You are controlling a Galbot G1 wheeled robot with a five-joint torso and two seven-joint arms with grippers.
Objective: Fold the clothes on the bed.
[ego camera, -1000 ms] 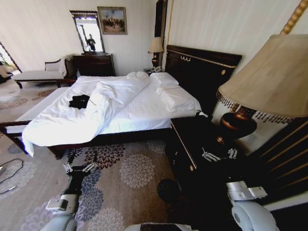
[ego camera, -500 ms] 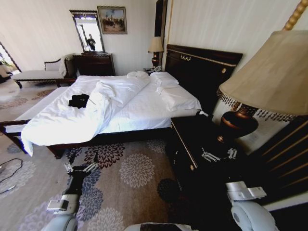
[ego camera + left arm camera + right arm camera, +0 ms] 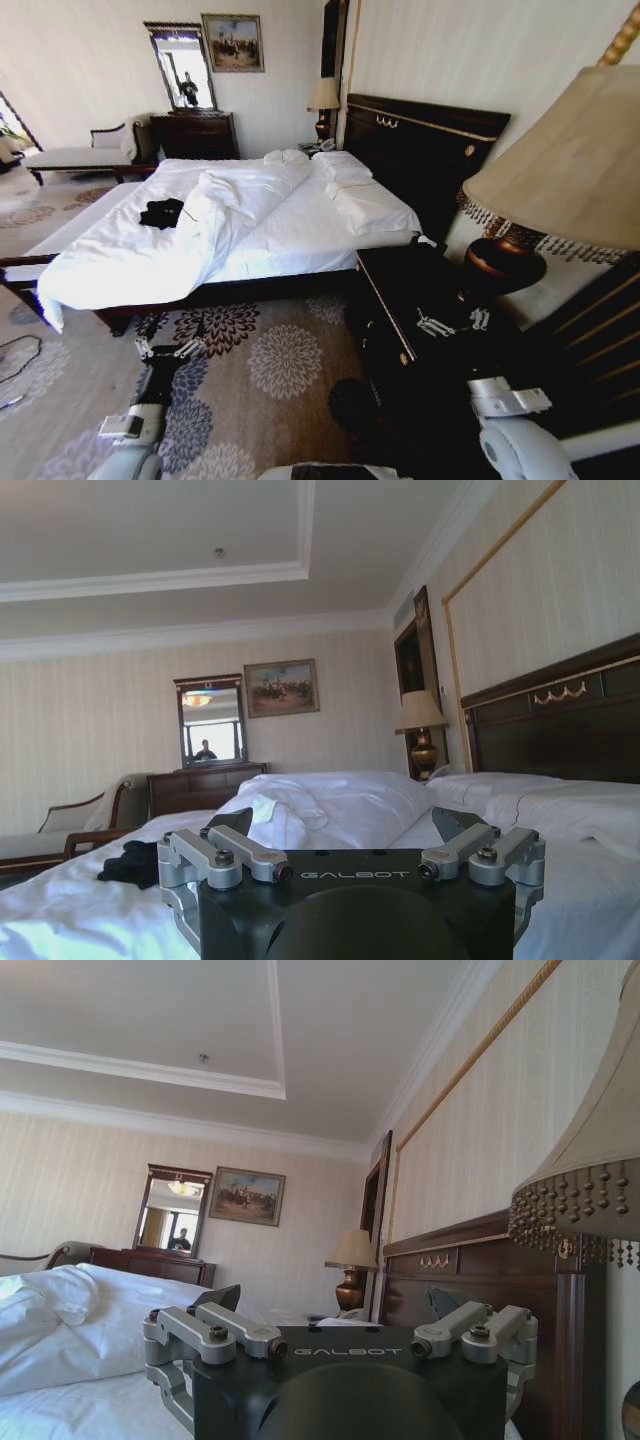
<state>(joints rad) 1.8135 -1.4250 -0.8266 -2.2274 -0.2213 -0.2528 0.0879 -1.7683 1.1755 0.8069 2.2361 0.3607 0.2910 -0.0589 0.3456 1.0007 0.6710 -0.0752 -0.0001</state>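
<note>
Left gripper point(image 3: 340, 825), fingers spread, faces the bed point(image 3: 560, 810) bearing black clothes point(image 3: 130, 863).

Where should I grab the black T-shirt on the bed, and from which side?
Judging by its crumpled heap, pinch an outer edge of the black T-shirt from above. It lies on the white duvet near the bed's far left side, so approach from there.

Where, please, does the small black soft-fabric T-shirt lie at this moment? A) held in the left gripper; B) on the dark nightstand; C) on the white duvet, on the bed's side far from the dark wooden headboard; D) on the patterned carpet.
C: the black T-shirt lies on the white duvet, apart from both grippers.
</note>
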